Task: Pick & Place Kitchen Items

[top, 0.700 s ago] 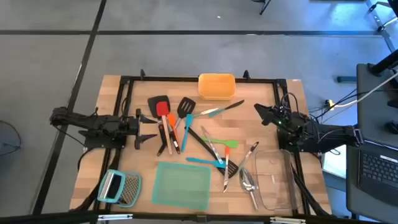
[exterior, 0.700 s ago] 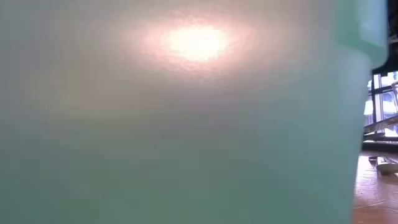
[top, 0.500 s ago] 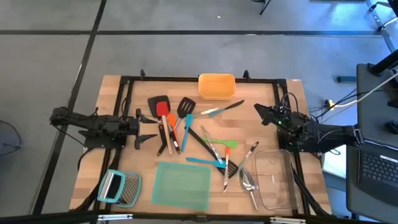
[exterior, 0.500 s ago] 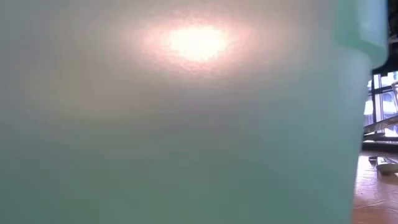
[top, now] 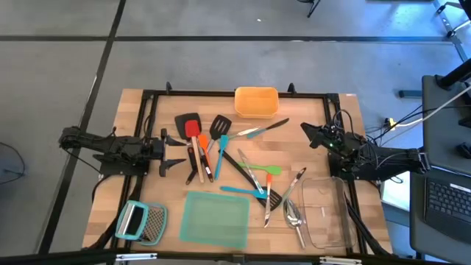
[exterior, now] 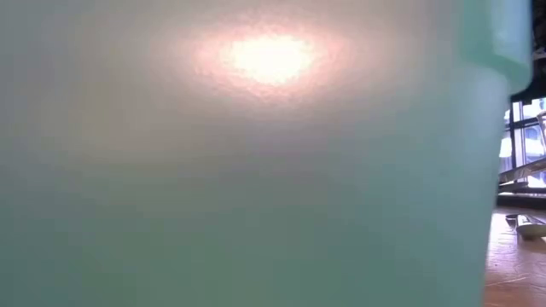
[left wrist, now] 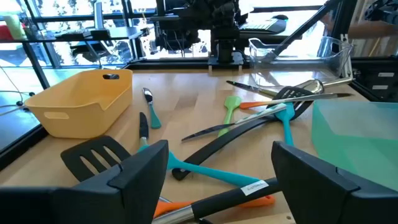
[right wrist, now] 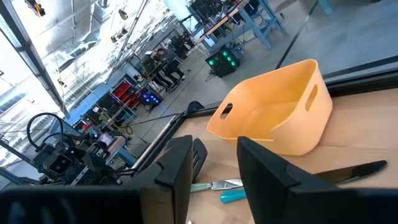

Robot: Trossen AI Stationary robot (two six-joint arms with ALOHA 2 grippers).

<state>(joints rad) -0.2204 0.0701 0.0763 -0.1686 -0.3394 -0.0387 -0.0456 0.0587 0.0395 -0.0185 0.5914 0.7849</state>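
Overhead, we saw the left tool (top: 175,153) hovering at the worktop's (top: 132,110) left side, its jaws spread wide and holding nothing, just beside the handle ends of the black, red and orange turners (top: 195,140); the rest of the kitchen items (top: 254,173) lay scattered loose across the middle, between the orange container (top: 256,101) at the far edge, the teal container (top: 215,218) at the near edge and the clear container (top: 325,210) near the right arm. The right tool (top: 305,131) waited at the right side, partly open and empty. We judged that no utensil had been lifted yet and the step in hand was the approach for a first pick; the next move would call for lowering the left tool over one turner handle without catching its neighbours. From table height we saw almost nothing, since the teal container's wall (exterior: 239,170) filled the view. Through the left wrist camera, the wide-set fingers (left wrist: 146,168) framed a teal spatula (left wrist: 211,174) and the crossed handles, with nothing between them. Through the right wrist camera, the half-parted fingers (right wrist: 177,165) pointed toward the orange container, gripping nothing. Against the earlier frames, we found no change: both arms and every utensil sat where they had been.
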